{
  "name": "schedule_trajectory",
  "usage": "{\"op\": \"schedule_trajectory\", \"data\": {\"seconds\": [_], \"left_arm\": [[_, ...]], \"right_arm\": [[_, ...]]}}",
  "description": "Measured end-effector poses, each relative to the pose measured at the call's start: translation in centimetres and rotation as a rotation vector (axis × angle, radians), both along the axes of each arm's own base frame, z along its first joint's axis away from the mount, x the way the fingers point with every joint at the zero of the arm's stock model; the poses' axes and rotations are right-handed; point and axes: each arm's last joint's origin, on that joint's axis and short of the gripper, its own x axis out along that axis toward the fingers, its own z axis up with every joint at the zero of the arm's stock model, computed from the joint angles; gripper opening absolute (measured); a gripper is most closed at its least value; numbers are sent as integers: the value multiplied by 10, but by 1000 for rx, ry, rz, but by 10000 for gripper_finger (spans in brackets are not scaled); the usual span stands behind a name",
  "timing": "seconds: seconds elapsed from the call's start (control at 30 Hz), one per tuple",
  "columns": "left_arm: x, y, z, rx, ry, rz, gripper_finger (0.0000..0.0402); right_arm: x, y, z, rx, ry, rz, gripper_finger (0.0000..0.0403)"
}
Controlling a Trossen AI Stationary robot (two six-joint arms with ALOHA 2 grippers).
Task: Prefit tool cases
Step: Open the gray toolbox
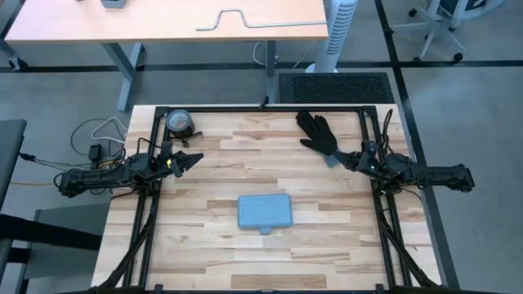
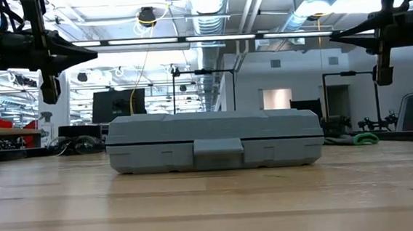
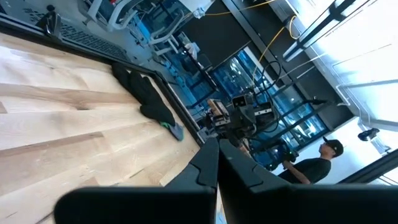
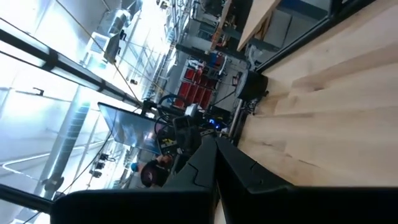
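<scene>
A flat light-blue tool case (image 1: 265,211) lies shut on the wooden table, near its front middle, with its small handle tab (image 1: 265,230) toward the near edge. In the low view the tool case (image 2: 213,140) rests flat on its underside. My left gripper (image 1: 198,158) hovers shut at the table's left side, pointing right, well above the table. My right gripper (image 1: 339,158) hovers shut at the right side, pointing left, next to a black glove (image 1: 319,133). Neither gripper is near the case.
The black glove (image 3: 146,98) lies flat at the table's far right. A round black and silver object (image 1: 180,123) sits at the far left corner. A black frame (image 1: 261,109) runs along the table's edges. A person (image 3: 314,167) stands in the room beyond.
</scene>
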Motion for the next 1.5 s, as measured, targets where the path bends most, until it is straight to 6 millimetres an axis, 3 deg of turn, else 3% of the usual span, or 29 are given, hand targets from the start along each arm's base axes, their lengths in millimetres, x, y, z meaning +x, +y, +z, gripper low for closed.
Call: {"op": "schedule_trajectory", "data": {"seconds": [0.4,0.6,1.0,1.27,1.5], "left_arm": [[0,0,0,55,23,4,0],[0,0,0,79,34,6,0],[0,0,0,63,27,3,0],[0,-1,6,76,32,-47,0],[1,-1,25,137,40,-42,0]], "right_arm": [[0,0,0,78,-35,20,16],[0,3,2,-33,-14,63,16],[-8,5,34,-319,-108,13,16],[-8,4,44,-328,-63,0,16],[-4,2,62,-335,22,-11,16]]}}
